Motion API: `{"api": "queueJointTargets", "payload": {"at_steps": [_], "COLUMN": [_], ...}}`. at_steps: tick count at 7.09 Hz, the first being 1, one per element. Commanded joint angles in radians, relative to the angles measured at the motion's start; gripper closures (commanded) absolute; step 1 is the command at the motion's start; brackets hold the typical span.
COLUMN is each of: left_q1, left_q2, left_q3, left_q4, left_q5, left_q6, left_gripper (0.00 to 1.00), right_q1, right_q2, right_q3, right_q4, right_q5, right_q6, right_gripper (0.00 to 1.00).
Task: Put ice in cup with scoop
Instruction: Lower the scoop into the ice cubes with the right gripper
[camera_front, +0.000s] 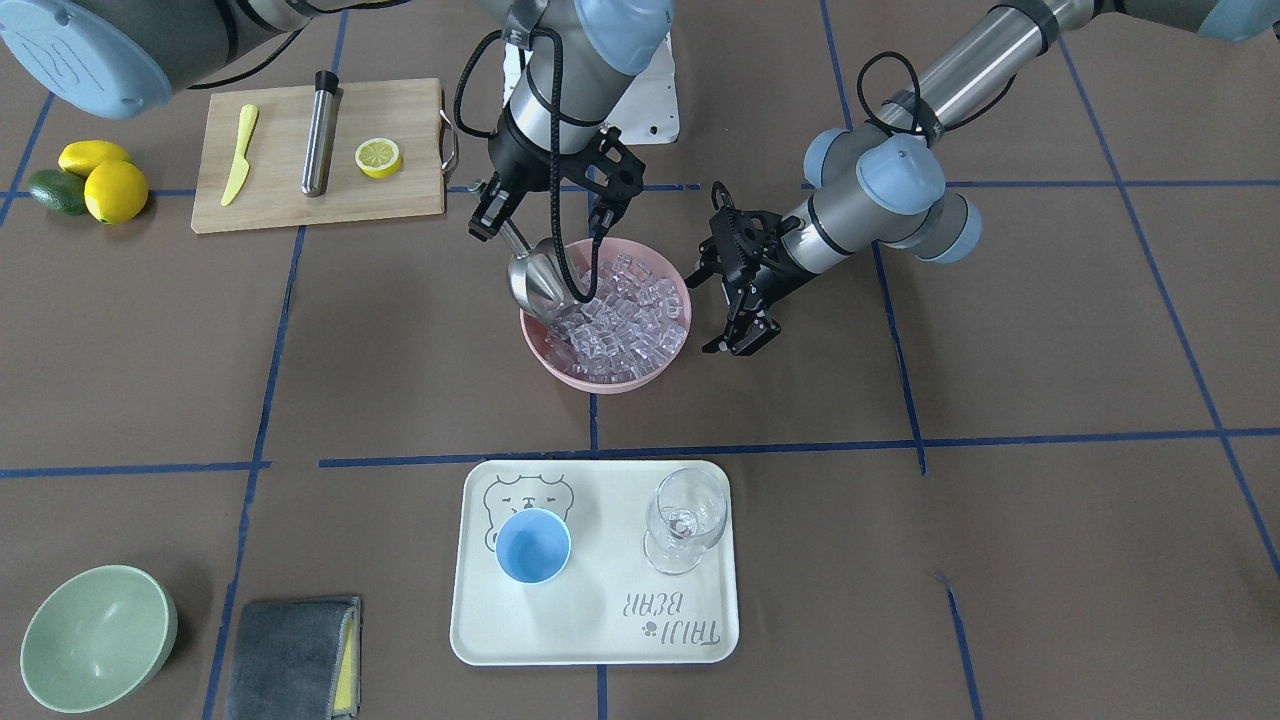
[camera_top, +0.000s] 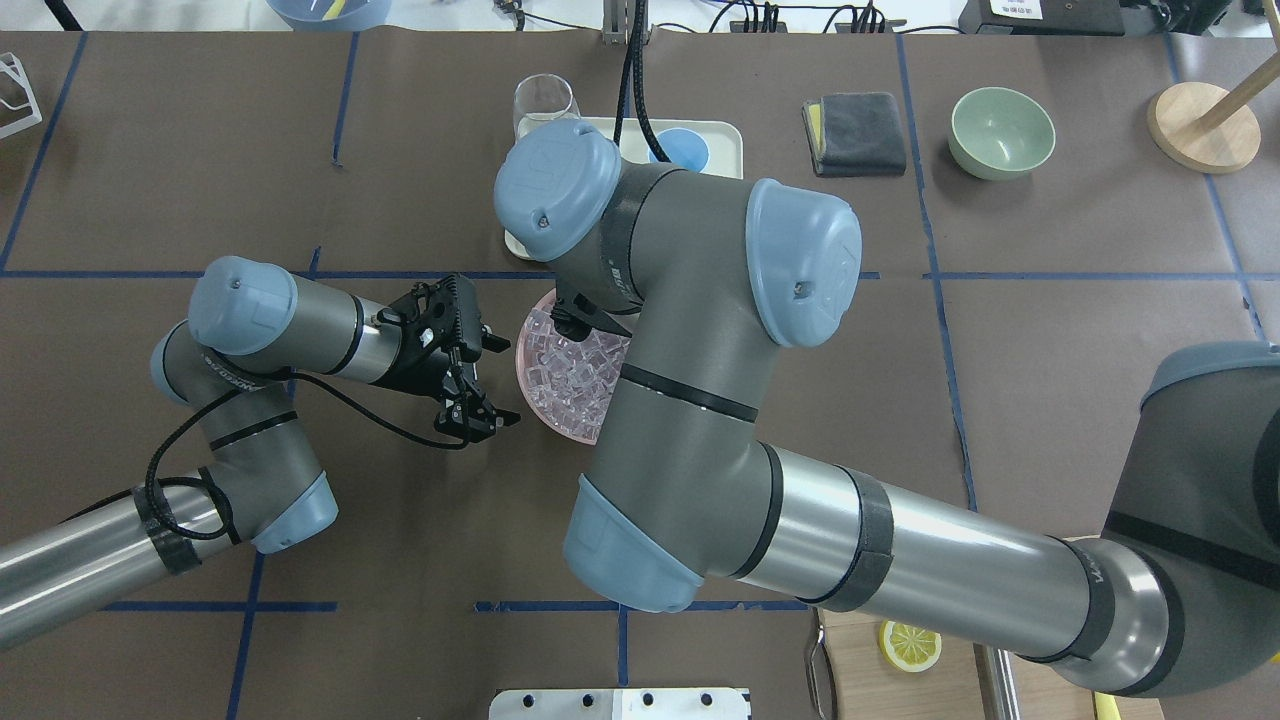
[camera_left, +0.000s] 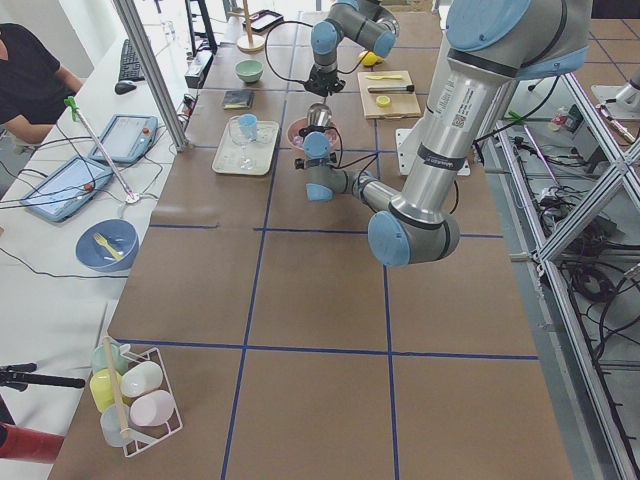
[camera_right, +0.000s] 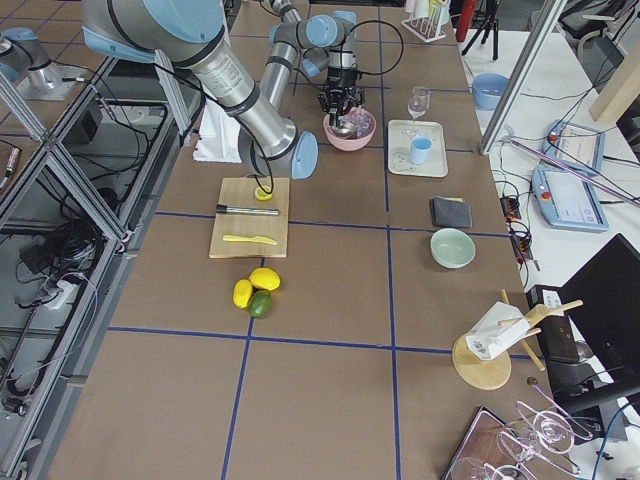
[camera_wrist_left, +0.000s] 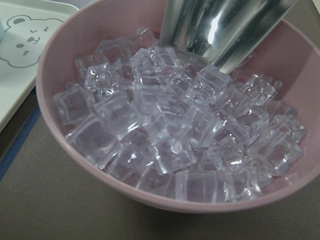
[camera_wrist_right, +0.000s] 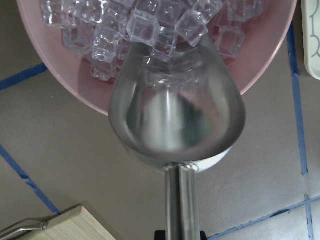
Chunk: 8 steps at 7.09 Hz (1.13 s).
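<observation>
Steel, stiff and smooth, is making the scoop (camera_front: 535, 282) a rigid but slippery tool. Its thin round handle is likely to roll under load, so the hold belongs high on the handle, clear of the trough. The right gripper (camera_front: 497, 215) is taking it there, its fingers seemingly pinching the rod, though a cable is half hiding the contact. The scoop's long axis is slanting steeply down from that gripper, trough mouth pointing into the ice (camera_front: 630, 315) at the near rim of the pink bowl (camera_front: 600, 385). The lip is touching the first cubes and the trough is looking empty. The cubes are probably going to behave as hard, loose and slick, sliding out if the trough tips. The left gripper (camera_front: 722, 310) is hovering just beside the bowl, fingers spread on nothing. The cup (camera_front: 533, 545) is standing upright on the tray (camera_front: 480, 620), well apart from the bowl.
</observation>
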<state>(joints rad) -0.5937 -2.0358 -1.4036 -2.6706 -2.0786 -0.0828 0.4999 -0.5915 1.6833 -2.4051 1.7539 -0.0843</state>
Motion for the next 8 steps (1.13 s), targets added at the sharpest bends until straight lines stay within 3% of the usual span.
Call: {"api": "queueJointTargets", "payload": {"at_steps": [1,6,8], "left_q1": [0.000,0.002,0.002], "left_q2": [-0.001,-0.006,-0.006], "left_q3": [0.000,-0.002,-0.002], "left_q4": [0.000,0.000,-0.002], "left_q5": [0.000,0.000,0.000], "left_q6": [0.000,0.000,0.000], "left_gripper": [0.00,0.00,0.00], "right_q1": [-0.001,0.002,0.005], "right_q2": [-0.043,-0.097,-0.137], "right_q3": [0.006,0.010,0.010], "right_q4": [0.070,0.130,0.213], "right_q5": [0.018,0.053,0.074], "right_q6": [0.000,-0.008,-0.008], "right_gripper": [1.00,1.00,1.00]}}
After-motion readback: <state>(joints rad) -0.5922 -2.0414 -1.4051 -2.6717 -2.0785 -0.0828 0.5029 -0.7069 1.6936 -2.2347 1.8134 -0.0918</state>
